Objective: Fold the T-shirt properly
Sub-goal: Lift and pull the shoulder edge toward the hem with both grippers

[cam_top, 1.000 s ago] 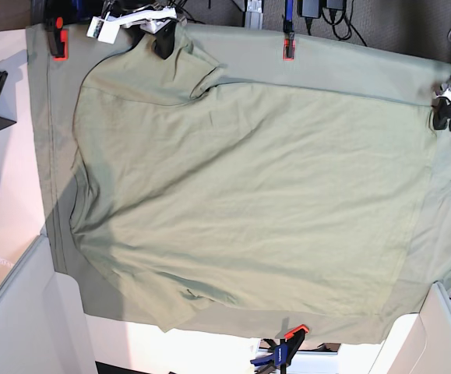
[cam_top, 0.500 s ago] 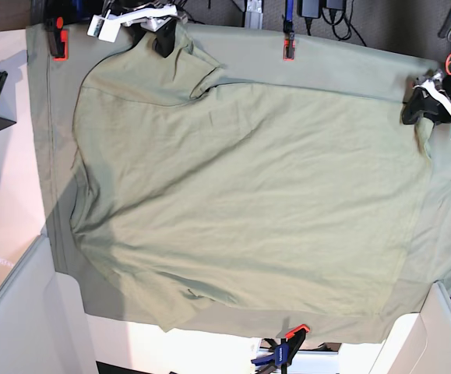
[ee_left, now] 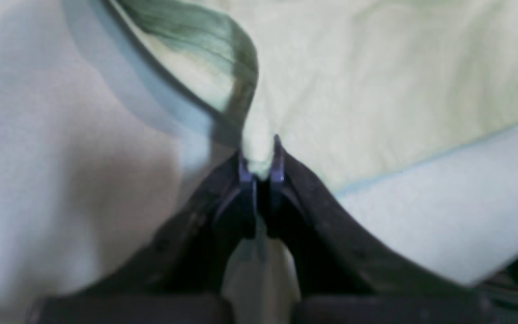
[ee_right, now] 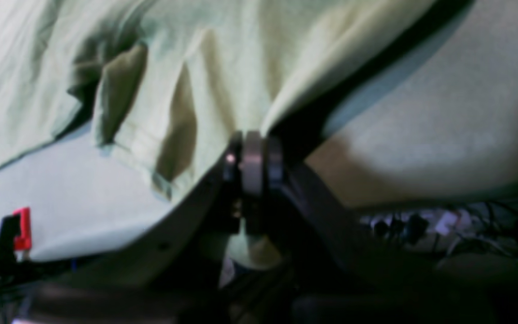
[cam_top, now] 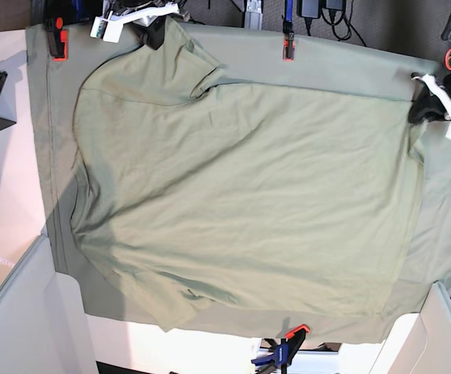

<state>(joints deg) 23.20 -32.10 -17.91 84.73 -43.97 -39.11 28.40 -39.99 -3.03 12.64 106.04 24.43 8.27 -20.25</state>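
The pale green T-shirt (cam_top: 248, 187) lies spread flat on the green tablecloth (cam_top: 326, 58), its collar at the left and its hem at the right. My right gripper (cam_top: 153, 33) is at the far left edge, shut on the shirt's far sleeve. In the right wrist view the gripper (ee_right: 252, 155) pinches a lifted fold of the T-shirt (ee_right: 223, 58). My left gripper (cam_top: 422, 109) is at the far right, shut on the hem's far corner. The left wrist view shows the gripper (ee_left: 259, 155) closed on a tuck of the T-shirt (ee_left: 376, 90).
Red-and-black clamps (cam_top: 288, 48) (cam_top: 58, 39) pin the tablecloth along the far edge, one of them also in the right wrist view (ee_right: 21, 222). A blue-and-red clamp (cam_top: 283, 351) holds the near edge. Grey bins stand at the near left (cam_top: 15, 312) and near right (cam_top: 443, 335). Cables lie behind the table.
Both grippers have shut on the shirt. The left one moved in from the right edge onto the hem corner, drawing that edge slightly inward. The right one shifted a little along the sleeve.
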